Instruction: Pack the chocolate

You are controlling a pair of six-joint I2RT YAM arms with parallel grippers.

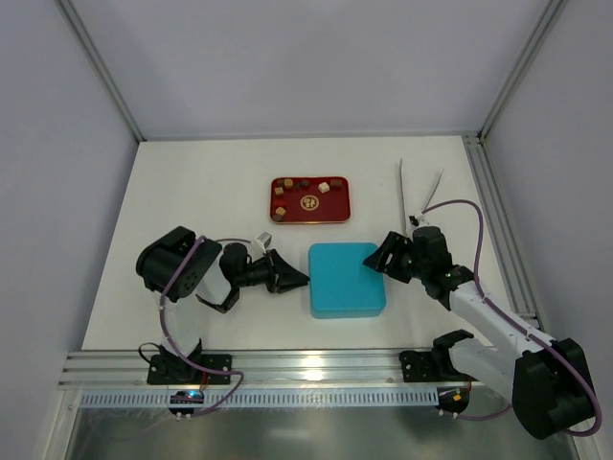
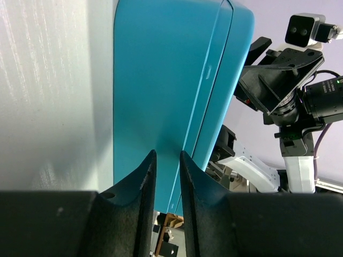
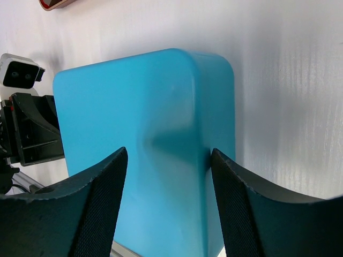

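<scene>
Top external view says we're basically at square one. All the chocolate (image 1: 325, 187) sits on the red tray (image 1: 332, 211), well beyond both sets of fingers and past the far edge of the blue box (image 1: 347, 283). Not a single piece is packed, as far as we can see.

The box lies on the surface (image 1: 192, 192) between the two arms, and its lid looks shut. We'd guess getting it open is the job right now.

- **Left fingers** (image 2: 143, 182): only a narrow slit between them, tips right at the box's near side wall. We see nothing caught in that slit.
- **Right fingers** (image 3: 102, 198): spread wide over the box's opposite corner, and we don't see them clamping anything.

So what's left is opening the box, moving every piece over, and probably closing it again.

Counts:
- one blue box
- one red tray
- roughly nine or ten chocolate pieces in tan and brown shades, though they're too tiny for us to swear to an exact number
</scene>
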